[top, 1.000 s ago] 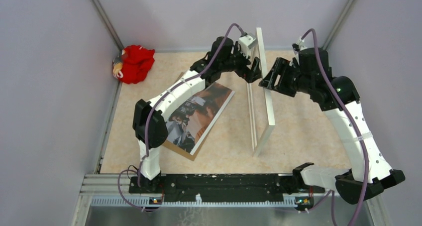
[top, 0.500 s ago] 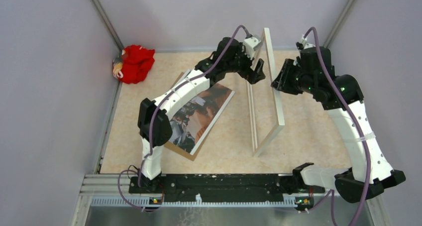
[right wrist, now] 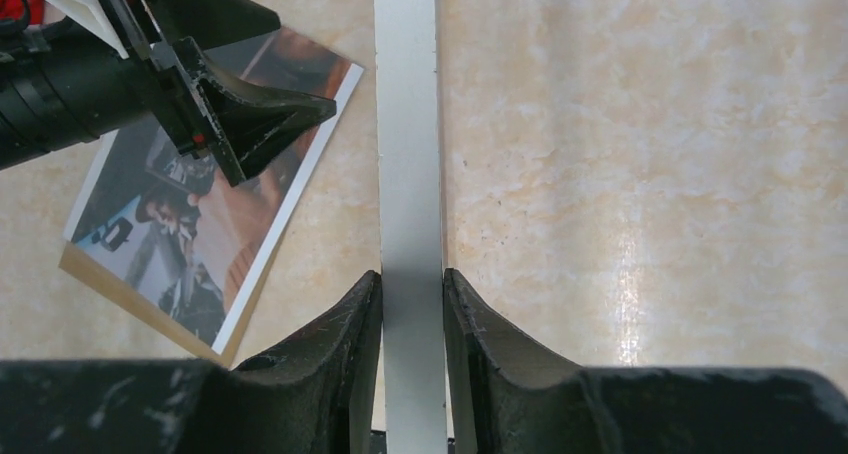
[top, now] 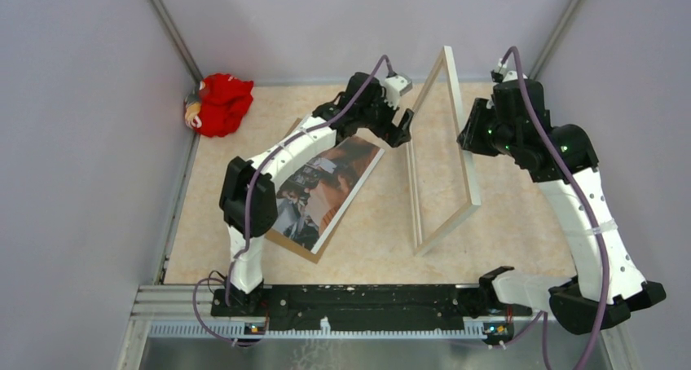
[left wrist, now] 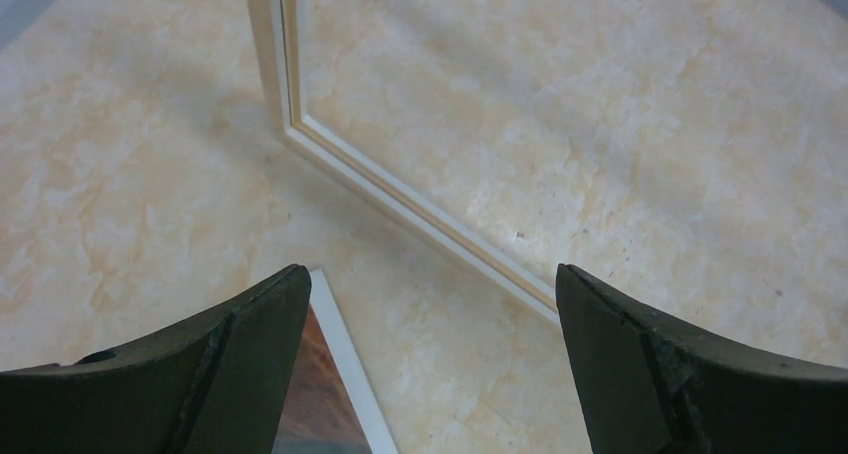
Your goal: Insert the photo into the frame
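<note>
Top external: photo [top: 326,192] partly behind left arm [top: 281,154]; left gripper [top: 402,129] apart, right gripper [top: 466,136] clamping frame [top: 472,176].

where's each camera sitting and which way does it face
top external: above, behind the bases, facing down on beige marbled table; both arms show
left wrist: faces down at the thin white picture frame's corner; open left gripper shows
right wrist: faces down the frame's rail; right gripper clamps it
shared by all: frame, glossy brown photo

Robot lab test cell: grey partition walls [top: 73,142], marbled beige tabletop [top: 513,215], left arm [top: 285,152], right arm [top: 583,215] bolted to black rail [top: 358,298].
</note>
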You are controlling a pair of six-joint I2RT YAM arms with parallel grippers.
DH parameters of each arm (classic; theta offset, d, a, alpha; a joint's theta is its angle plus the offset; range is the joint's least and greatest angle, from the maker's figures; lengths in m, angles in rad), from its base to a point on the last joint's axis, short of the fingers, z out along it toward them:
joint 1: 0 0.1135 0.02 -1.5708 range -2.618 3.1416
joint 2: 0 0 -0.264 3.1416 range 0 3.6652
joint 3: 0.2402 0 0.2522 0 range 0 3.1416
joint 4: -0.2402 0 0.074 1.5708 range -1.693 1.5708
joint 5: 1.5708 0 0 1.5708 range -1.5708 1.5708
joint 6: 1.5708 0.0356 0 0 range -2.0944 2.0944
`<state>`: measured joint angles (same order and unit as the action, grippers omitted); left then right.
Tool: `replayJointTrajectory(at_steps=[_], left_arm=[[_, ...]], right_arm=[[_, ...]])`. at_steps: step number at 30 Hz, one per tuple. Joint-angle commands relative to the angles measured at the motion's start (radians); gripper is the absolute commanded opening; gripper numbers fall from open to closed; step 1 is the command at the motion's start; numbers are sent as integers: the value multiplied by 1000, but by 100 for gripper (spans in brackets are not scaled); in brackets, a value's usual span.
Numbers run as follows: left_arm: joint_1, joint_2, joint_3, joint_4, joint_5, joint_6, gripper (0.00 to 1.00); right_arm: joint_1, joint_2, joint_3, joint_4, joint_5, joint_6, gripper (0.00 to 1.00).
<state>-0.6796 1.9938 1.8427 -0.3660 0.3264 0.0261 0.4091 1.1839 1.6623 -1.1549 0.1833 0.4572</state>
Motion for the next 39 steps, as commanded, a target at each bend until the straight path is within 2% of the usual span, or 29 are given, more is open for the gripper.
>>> replayJointTrajectory(at_steps=[1, 12, 18, 25, 31, 39], left_arm=[[28, -66, -114, 38, 3, 18, 99], [42, -49, -336, 51, -127, 185, 99], [42, -58, -394, 91, -154, 213, 99], [41, -20, -422, 141, -274, 292, 99], [31, -64, -515, 218, -256, 313, 99], [26, -133, -527, 175, -185, 256, 99]], right_arm=[[-9, -7, -32, -13, 22, -21, 28], [-8, -36, -142, 42, 5, -12, 31], [-10, -38, -196, 43, 94, -60, 28], [-10, -32, -289, 52, 170, -90, 24], [-13, -22, -372, 88, 194, -116, 20], [-19, 17, -470, 141, 202, -140, 18]])
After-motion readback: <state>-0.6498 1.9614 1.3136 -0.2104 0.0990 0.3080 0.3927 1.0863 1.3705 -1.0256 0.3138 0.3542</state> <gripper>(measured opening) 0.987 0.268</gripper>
